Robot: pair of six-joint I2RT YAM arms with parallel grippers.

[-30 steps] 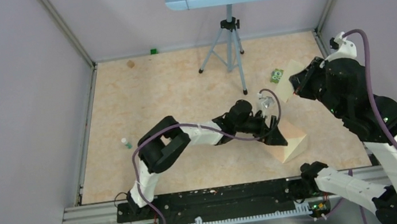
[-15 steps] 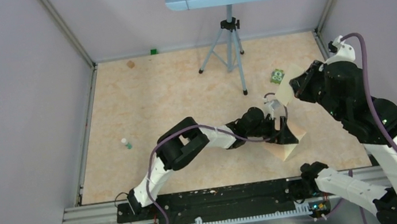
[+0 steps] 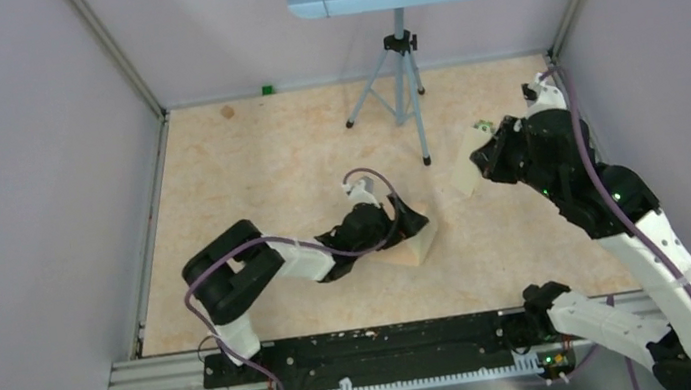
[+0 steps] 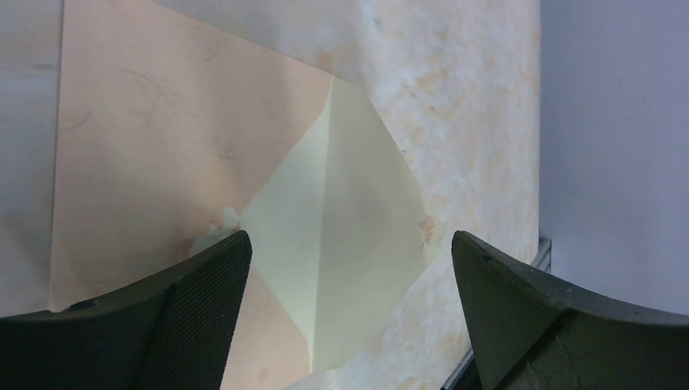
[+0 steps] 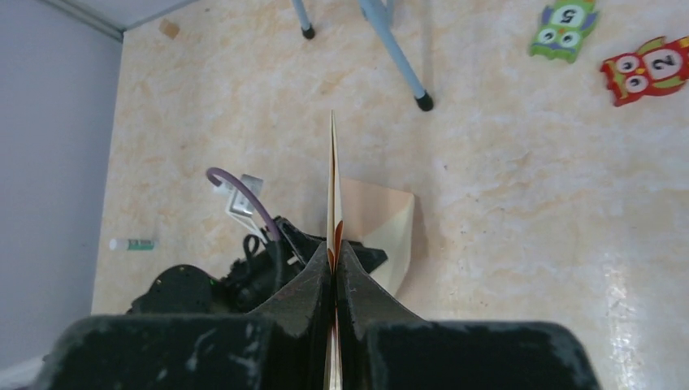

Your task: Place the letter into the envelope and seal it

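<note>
The right gripper (image 5: 334, 250) was clamped shut on the letter (image 3: 465, 161), holding it upright in the air, above and to the far right of the envelope (image 3: 421, 244), likely so one edge could be steered into the pocket. The left gripper (image 4: 349, 244) pressed down on the envelope with its jaws spread wide and gripping nothing, sliding it left across the counter. From above, that arm hid the envelope's left part, and whether the pocket gaped could not be told

The envelope (image 4: 146, 138), pinkish-tan, lies flat on the counter (image 3: 267, 165), flap open and its pale cream inside showing. The letter (image 3: 466, 167), a paler cream sheet, is raised off the counter, pinched in the right jaws.
</note>
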